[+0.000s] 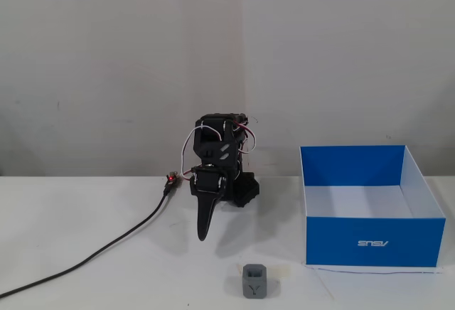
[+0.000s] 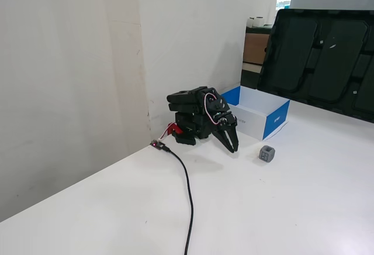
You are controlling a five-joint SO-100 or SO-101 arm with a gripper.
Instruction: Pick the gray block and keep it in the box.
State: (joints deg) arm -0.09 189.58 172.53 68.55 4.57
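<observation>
The gray block [image 1: 255, 281] sits untouched on the white table [image 1: 85, 217], near the front, just left of the blue box [image 1: 372, 242], which holds nothing. The gripper [image 1: 204, 233], jaws together and empty, hangs folded farther back; every step remains.

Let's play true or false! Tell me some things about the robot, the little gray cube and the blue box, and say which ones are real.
1. The small gray plastic cube sits inside the blue cardboard box. False: it rests on the white table, outside the box.
2. The box is empty. True.
3. The black gripper is holding the cube. False: it points down at the table, apart from the cube.
4. A black cable runs across the table to the arm. True.
5. The box lies tipped on its side. False: it stands open side up.
</observation>
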